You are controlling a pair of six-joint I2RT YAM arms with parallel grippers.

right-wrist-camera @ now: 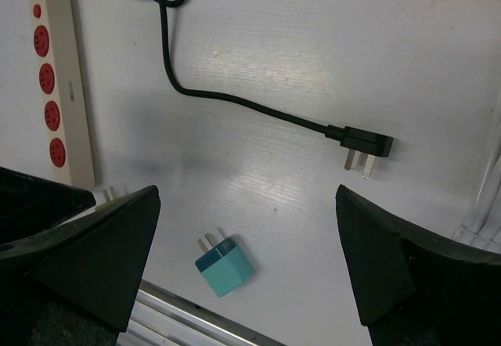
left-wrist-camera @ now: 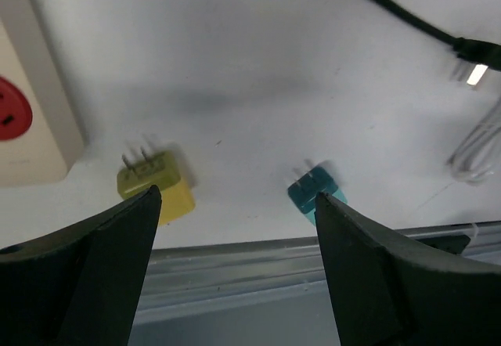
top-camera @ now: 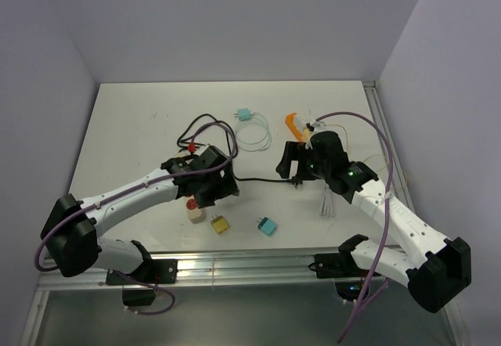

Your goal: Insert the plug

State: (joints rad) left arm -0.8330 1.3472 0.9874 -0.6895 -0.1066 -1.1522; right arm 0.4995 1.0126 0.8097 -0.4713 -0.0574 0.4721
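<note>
A beige power strip (right-wrist-camera: 64,88) with red sockets lies at the left; in the top view only its two ends show from under my left arm and gripper (top-camera: 214,192). The strip's black plug (right-wrist-camera: 368,144) lies loose on the table at the end of its black cable (right-wrist-camera: 235,99), its prongs bare, also seen as the black plug (top-camera: 296,182) just below my right gripper (top-camera: 291,169). A yellow plug (left-wrist-camera: 155,184) and a teal plug (left-wrist-camera: 314,191) lie near the front rail. Both grippers are open and hold nothing: left gripper (left-wrist-camera: 236,199), right gripper (right-wrist-camera: 247,197).
A second teal plug (top-camera: 244,114) with a thin white cable lies at the back, next to an orange piece (top-camera: 292,122). Loops of black cable (top-camera: 205,129) lie behind the strip. A white cable bundle (left-wrist-camera: 477,149) lies on the right. The metal rail (top-camera: 250,263) runs along the front edge.
</note>
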